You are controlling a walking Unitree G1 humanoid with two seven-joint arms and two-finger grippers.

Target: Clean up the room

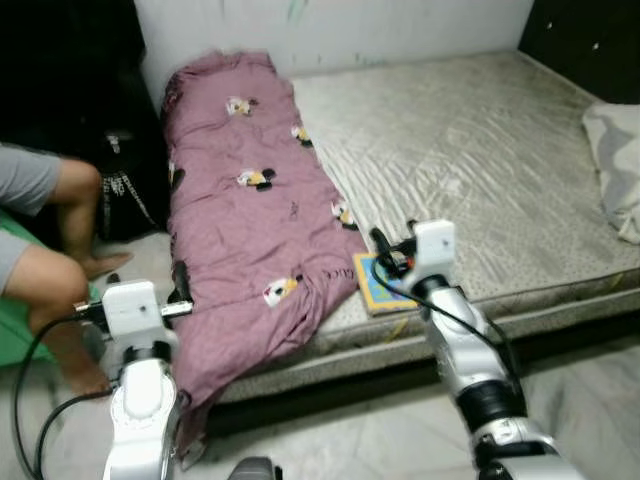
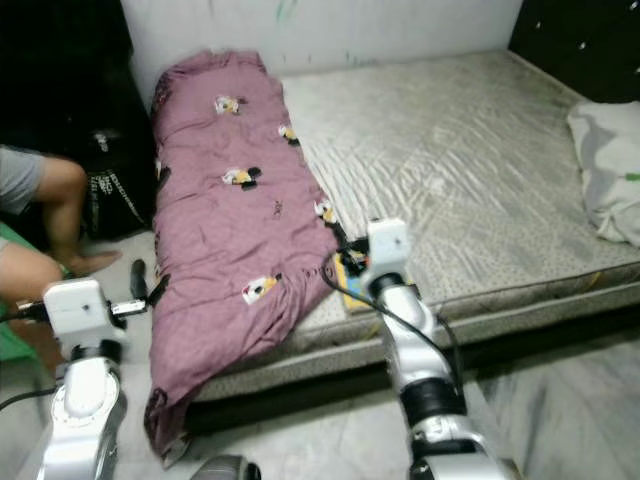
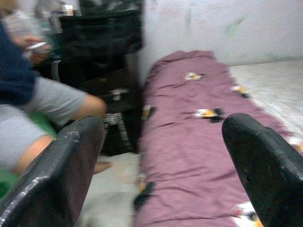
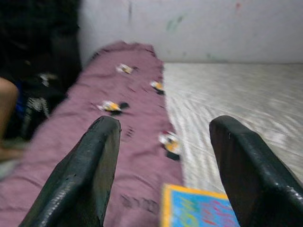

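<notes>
A mauve quilt (image 1: 245,215) with small cartoon prints lies folded along the left side of a bare mattress (image 1: 470,150), its lower end hanging over the front edge. A blue book with a yellow border (image 1: 380,287) lies flat near the mattress's front edge, beside the quilt. My right gripper (image 1: 388,255) hovers open just above the book; the right wrist view has the book (image 4: 199,208) low between the fingers (image 4: 83,175). My left gripper (image 1: 180,295) is open, held by the quilt's hanging end at the mattress's left front corner.
A person sits on a green seat at the left, bare knee and foot (image 1: 70,265) close to my left arm. A black bag (image 1: 125,190) leans by the wall behind. A pale pillow (image 1: 615,165) rests at the mattress's right edge. Light tiled floor (image 1: 580,400) runs along the front.
</notes>
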